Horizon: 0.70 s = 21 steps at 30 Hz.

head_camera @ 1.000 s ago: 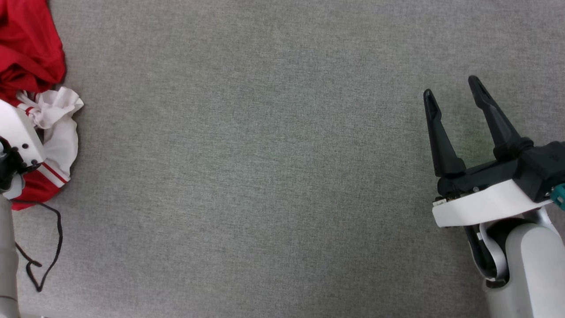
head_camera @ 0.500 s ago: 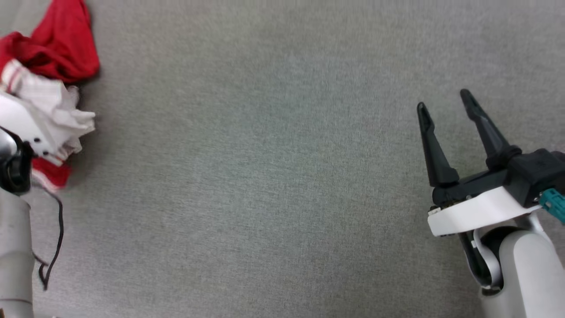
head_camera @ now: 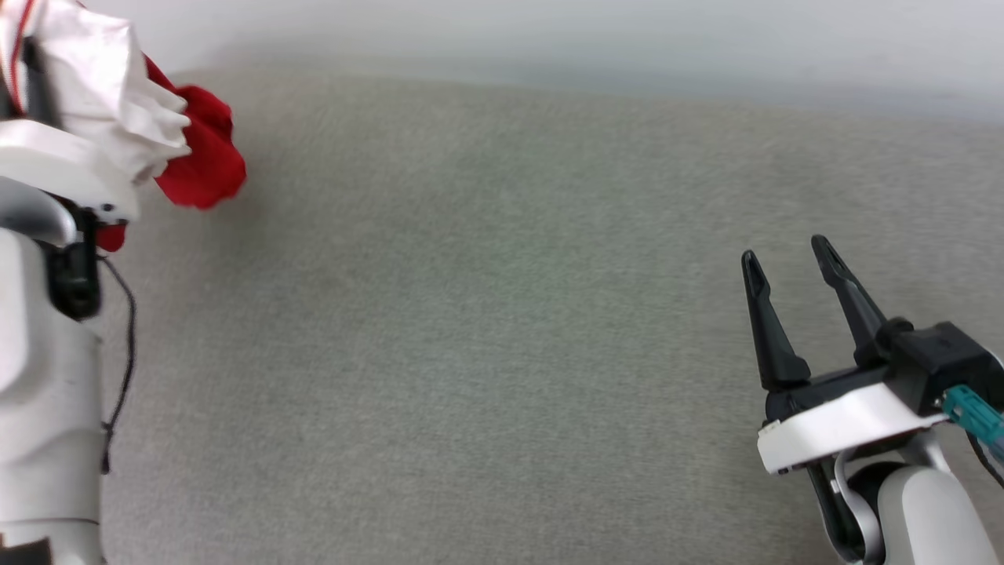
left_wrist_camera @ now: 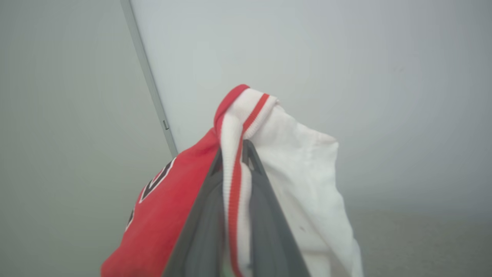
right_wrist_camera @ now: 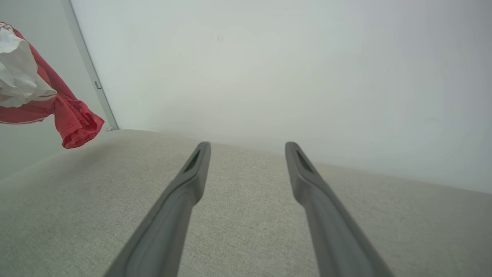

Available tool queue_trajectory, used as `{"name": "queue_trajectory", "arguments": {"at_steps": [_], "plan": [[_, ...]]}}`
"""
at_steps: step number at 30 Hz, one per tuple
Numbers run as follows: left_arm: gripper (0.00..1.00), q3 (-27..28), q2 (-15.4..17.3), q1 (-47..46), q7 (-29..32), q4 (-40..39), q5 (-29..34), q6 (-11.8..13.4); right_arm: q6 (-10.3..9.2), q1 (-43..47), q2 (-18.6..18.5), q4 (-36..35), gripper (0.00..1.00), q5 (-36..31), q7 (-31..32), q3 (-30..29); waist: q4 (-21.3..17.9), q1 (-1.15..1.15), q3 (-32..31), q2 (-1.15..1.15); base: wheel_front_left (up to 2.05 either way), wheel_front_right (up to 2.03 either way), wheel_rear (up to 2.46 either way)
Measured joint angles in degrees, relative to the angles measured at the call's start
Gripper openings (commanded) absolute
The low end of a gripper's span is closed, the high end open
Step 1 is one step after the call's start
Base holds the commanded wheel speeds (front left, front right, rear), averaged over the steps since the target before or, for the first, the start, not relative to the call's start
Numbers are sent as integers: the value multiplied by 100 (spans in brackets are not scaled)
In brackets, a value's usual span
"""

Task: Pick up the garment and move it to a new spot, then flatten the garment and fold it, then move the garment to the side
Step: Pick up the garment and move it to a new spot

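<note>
While pinching ribbed striped trim of bunched garment [left_wrist_camera: 307,173] with left pincer [left_wrist_camera: 233,150], holding right pincer [head_camera: 784,247] spread over woven grey table [head_camera: 486,329].

I'm looking down on a grey-green cloth surface [head_camera: 486,369] with a fine, even weave that stretches across the head view. Its far edge looks soft and rounded where it meets a plain pale wall [head_camera: 596,31], smooth and whitish grey. Through the right wrist view I can see a thin grey strip [right_wrist_camera: 88,65] running up that wall at a slant, from the far edge of the cloth toward the top left. The wall panel to the left of the strip looks a shade darker than the one to its right. A small tab [right_wrist_camera: 97,85] sits on the strip partway up; it is too small for me to tell what it is.
</note>
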Motion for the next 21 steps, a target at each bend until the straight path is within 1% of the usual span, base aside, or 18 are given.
{"name": "queue_trajectory", "arguments": {"at_steps": [4, 9, 16, 19, 21], "plan": [[0, -132, -270, 185, -214, -244, -8, 2, -1, 158, 29, -21, 100, 2, 10, -48, -221, 0, -225, 0, 0, 0, 0], [0, -454, -692, 502, -252, -651, -2, -10, 0, 327, 45, -46, 100, 0, 63, -99, -547, 0, -442, 0, 0, 0, 0], [0, -990, -1307, 1007, -121, -1419, -76, -167, -1, 460, 53, -102, 100, 100, 115, -155, -1106, 0, -613, 0, 0, 0, 0], [0, -1350, -1549, 1234, -41, -1688, -70, -311, -1, 496, 54, -135, 100, 113, 148, -181, -1343, 0, -624, 0, 0, 0, 0], [0, -1641, -1666, 1394, 4, -1817, -41, -363, -1, 539, 54, -154, 100, 129, 152, -223, -1487, 0, -610, 0, 0, 0, 0]]}}
